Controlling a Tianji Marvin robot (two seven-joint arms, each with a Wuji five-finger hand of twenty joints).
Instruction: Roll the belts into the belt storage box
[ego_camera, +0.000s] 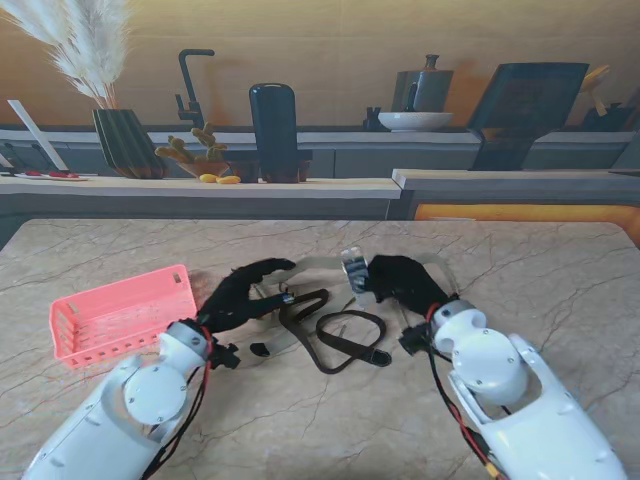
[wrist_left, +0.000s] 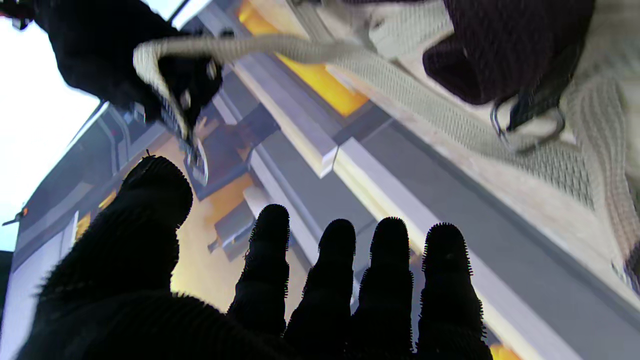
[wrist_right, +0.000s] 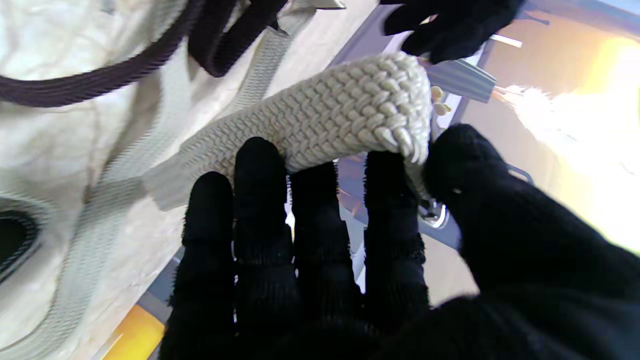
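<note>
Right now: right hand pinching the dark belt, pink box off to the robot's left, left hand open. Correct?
Not quite. The right hand pinches the beige woven belt, not the dark belt, which lies loose on the table; the right wrist view shows the weave between thumb and fingers. The rest stands: pink box at the robot's left, left hand open.

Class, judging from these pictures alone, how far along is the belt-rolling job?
Done: nothing yet; the pink storage box looks empty. In hand: the right hand pinches the buckle end of the woven beige belt, while the left hand is open with fingers spread. Left: the dark belt lies loose on the table.
</note>
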